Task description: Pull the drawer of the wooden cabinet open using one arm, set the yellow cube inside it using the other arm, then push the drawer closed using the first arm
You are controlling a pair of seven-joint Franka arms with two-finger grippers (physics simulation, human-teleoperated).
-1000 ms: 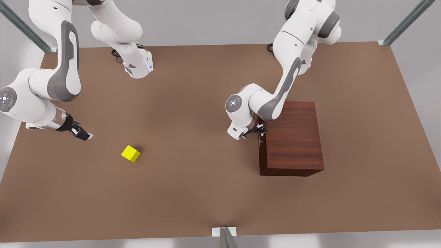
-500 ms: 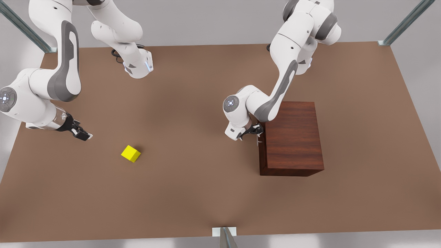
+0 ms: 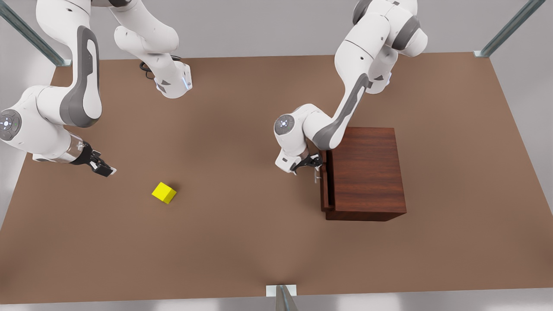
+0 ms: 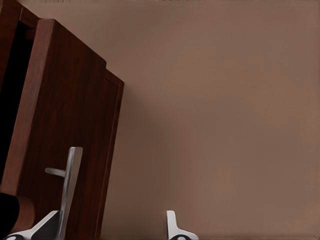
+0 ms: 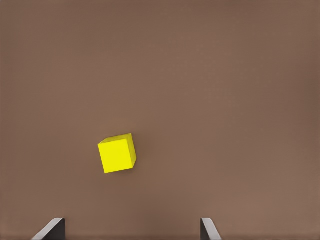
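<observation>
One narrow gap has been opened: the dark reddish-brown wooden drawer [image 3: 325,185] now juts slightly from the wood-grained rectangular cabinet [image 3: 367,172], drawn by the left tool [image 3: 314,166], fingers spread about the thin silver bar handle [image 4: 67,190]. Pulling is judged barely begun. The small yellow cube [image 3: 164,192] lies untouched on the brown tabletop [image 3: 242,242], near the waiting, released right tool [image 3: 103,168].

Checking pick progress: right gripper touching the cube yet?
Apart. The right wrist view shows bare table between the open right gripper and the cube; the front view shows the same gap.
</observation>
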